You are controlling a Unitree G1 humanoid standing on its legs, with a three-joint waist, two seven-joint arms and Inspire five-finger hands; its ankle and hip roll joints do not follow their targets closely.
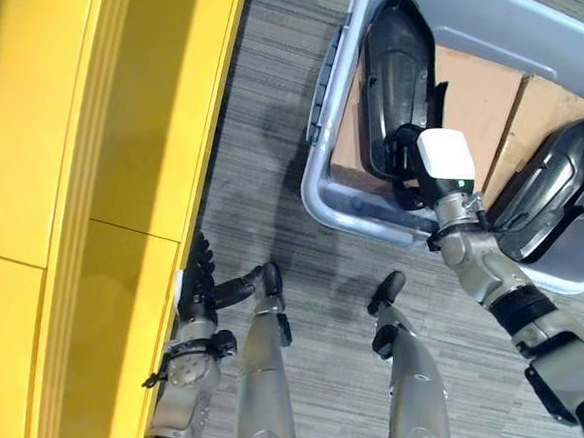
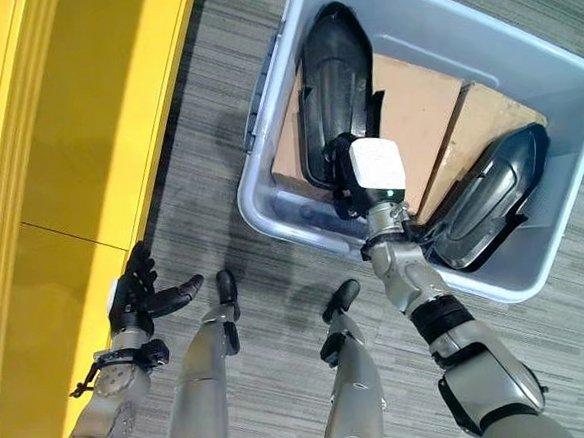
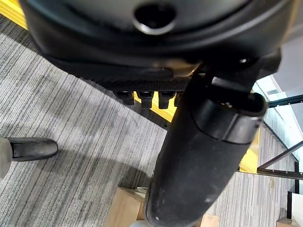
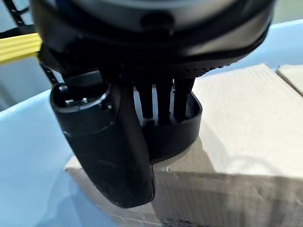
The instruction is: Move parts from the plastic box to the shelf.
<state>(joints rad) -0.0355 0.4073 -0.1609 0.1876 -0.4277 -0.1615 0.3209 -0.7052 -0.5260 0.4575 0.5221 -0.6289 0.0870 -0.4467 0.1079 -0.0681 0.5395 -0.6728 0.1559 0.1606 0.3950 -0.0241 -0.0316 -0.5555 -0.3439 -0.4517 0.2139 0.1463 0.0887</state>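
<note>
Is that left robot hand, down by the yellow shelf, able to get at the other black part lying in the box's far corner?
Probably not from there. The left robot hand hangs open beside the yellow shelf, and the second black part lies across the grey plastic box, beyond the right robot hand.

Grey striped carpet floor beside yellow cabinetry.

The silver-grey left arm hangs low at the robot's left side, its dark left hand relaxed, fingers straight and spread, thumb jutting sideways, holding nothing. The silver-grey right arm reaches forward and down, wrist bent, with the dark right hand at its end. Its fingers are closing on the near black part in the box; they seem partly curled, though their tips are partly hidden.
</note>
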